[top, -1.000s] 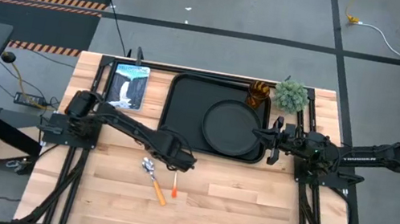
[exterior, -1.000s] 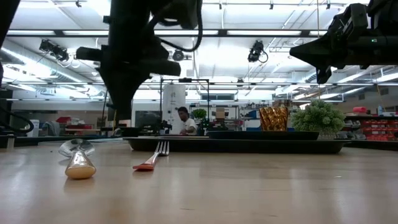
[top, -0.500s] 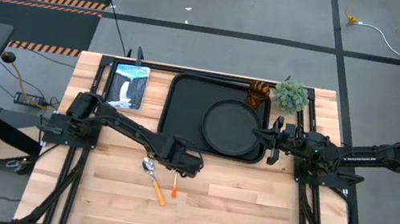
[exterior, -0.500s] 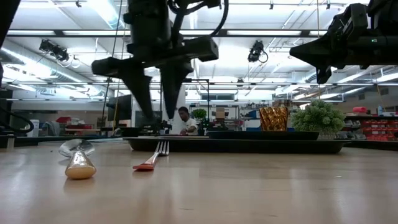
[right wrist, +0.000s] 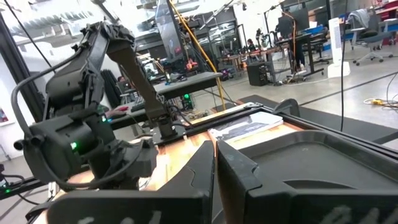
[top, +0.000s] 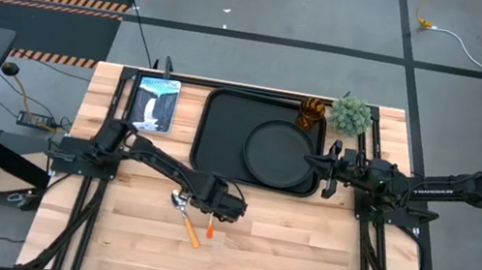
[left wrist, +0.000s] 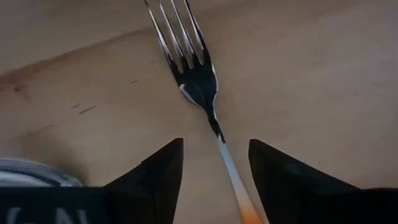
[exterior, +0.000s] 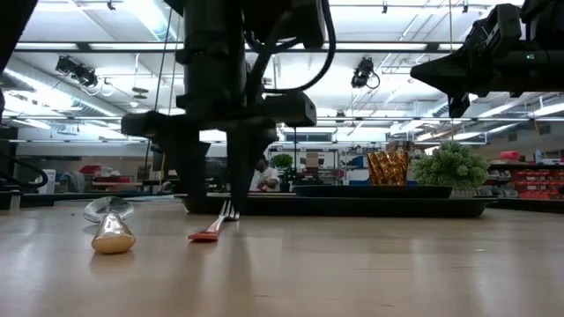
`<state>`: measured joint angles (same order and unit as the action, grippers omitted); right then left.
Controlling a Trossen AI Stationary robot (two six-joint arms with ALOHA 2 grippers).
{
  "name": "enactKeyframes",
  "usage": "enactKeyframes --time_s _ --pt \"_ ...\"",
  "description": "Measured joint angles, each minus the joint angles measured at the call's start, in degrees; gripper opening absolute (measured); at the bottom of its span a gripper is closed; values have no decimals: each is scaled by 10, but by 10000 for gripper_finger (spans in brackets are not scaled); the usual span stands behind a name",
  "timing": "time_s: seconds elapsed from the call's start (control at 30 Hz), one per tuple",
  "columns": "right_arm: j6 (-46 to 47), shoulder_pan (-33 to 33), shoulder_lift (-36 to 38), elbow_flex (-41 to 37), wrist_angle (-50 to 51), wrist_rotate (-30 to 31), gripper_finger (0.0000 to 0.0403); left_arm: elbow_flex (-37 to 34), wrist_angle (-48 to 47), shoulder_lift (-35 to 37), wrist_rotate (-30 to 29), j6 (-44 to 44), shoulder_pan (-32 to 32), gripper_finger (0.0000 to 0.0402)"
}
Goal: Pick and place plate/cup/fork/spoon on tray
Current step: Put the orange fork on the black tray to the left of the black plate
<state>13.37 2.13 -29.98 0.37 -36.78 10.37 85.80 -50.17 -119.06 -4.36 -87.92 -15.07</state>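
Observation:
The fork [left wrist: 198, 81] lies flat on the wooden table, tines away from its orange handle [top: 209, 228]. My left gripper [left wrist: 214, 171] is open and low over it. One finger stands on each side of the fork's thin neck without touching it. The spoon [top: 185, 216] lies just left of the fork. The round black plate [top: 279, 153] rests in the right half of the black tray [top: 222, 132]. The amber cup [top: 310, 115] stands at the tray's far right corner. My right gripper [top: 330, 162] hovers shut above the tray's right rim.
A small green potted plant [top: 350, 114] stands beside the cup at the far right. A picture of a waterfall [top: 153, 103] lies left of the tray. Bare wood stretches along the near side of the table, right of the fork.
My left gripper has moved toward the table's near edge and a little right. It has come down over the fork and opened from shut, so its fingers now straddle the fork. The fork and spoon have not moved.

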Motion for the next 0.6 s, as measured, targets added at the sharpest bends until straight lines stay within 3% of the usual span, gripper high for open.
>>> enactKeyframes --time_s 0.27,0.6 --pt "0 0 -1 0 -4 0 22 0 13 -13 10 -15 1 165" --pt "0 0 -1 0 -9 0 22 0 3 -16 12 -26 1 49"
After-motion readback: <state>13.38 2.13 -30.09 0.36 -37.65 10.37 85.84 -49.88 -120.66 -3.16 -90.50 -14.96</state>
